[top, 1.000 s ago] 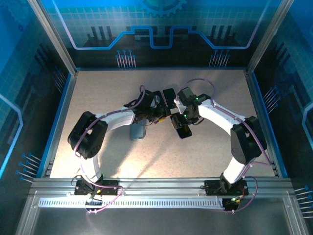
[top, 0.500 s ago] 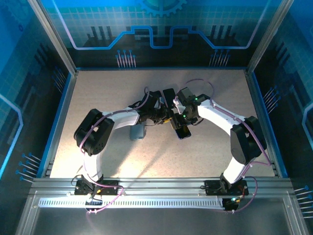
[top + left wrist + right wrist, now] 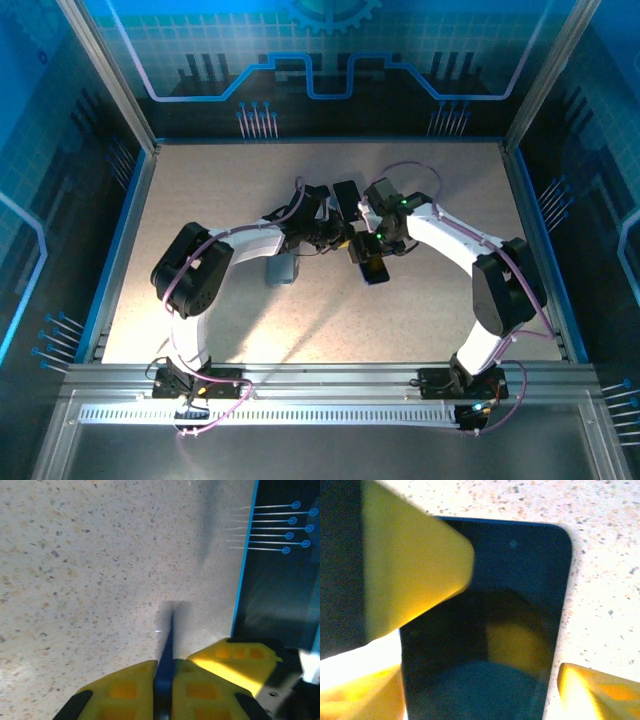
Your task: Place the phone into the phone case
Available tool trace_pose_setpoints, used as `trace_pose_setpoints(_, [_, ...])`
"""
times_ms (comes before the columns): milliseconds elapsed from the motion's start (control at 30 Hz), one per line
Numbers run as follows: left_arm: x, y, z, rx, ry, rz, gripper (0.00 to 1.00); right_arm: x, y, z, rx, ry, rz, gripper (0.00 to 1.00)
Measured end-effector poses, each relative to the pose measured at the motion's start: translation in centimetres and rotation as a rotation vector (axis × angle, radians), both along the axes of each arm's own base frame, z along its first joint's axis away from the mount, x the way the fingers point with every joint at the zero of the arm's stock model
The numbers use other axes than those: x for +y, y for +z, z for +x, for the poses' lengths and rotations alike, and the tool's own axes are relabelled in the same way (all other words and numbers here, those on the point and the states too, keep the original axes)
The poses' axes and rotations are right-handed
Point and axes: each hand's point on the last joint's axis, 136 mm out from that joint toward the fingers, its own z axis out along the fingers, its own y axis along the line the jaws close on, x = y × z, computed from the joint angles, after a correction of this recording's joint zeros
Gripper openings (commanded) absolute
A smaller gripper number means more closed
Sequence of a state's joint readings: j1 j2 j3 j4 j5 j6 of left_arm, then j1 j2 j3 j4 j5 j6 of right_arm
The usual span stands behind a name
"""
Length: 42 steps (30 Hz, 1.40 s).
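Top external: speckled beige table (image 3: 205, 195), blue-lit walls (image 3: 60, 130).

Top cam: high at near edge, looks down on tabletop (image 3: 200, 200). L wrist cam: v. close, past left pincer (image 3: 165, 669) toward blue wall (image 3: 270, 580). R wrist cam: closer, prob. straight down, same tabletop.

The table (image 3: 200, 200) is a pale speckled slab with a blue strip along its sides. A small grey block (image 3: 282, 270) sits near the middle, and a dark phone case (image 3: 346, 197) lies flat further back; whether the phone (image 3: 375, 268) rests on the top I can't tell
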<state>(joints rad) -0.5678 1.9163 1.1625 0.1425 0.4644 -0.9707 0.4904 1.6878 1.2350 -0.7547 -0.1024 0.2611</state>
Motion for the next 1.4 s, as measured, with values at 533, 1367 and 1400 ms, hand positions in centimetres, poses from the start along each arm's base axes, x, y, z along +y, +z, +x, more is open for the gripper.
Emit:
trace_pose_setpoints(533, [5.6, 6.6, 0.0, -0.254, 0.363, -0.002, 0.0, -2.4, 1.3, -3.4, -0.029, -0.379, 0.535, 0.89])
trace_pose_setpoints(1367, [5.4, 9.9, -2.1, -0.389, 0.635, -0.185, 0.02, -0.9, 6.8, -0.3, -0.159, -0.518, 0.935, 0.22])
trace_pose_setpoints(1400, [5.6, 9.7, -2.0, -0.379, 0.647, -0.184, 0.05, -0.9, 7.0, -0.2, -0.161, -0.522, 0.942, 0.16])
